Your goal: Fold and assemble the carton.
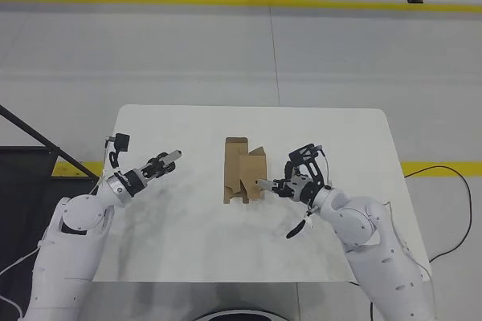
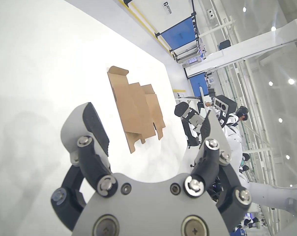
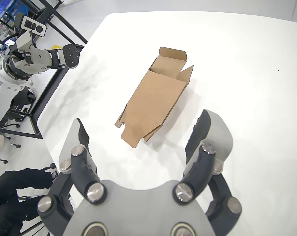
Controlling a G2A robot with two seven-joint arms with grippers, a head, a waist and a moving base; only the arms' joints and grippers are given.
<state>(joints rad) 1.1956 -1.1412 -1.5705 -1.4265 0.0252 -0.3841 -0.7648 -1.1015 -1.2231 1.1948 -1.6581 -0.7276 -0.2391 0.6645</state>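
Observation:
A brown cardboard carton [image 1: 241, 170] lies mostly flat in the middle of the white table [image 1: 185, 241], with its end flaps loose and one end partly raised open [image 3: 169, 68]. My left gripper [image 1: 172, 156] hovers over the table's left side, well apart from the carton [image 2: 136, 109], fingers open and nothing between them [image 2: 151, 128]. My right gripper [image 1: 265, 184] sits close to the carton's right edge near its near end, open and holding nothing [image 3: 141, 133].
A black metal frame [image 3: 47, 57] stands off the table's left edge, with a dark mat [image 1: 16, 209] on the floor below it. Bare tabletop surrounds the carton on all sides.

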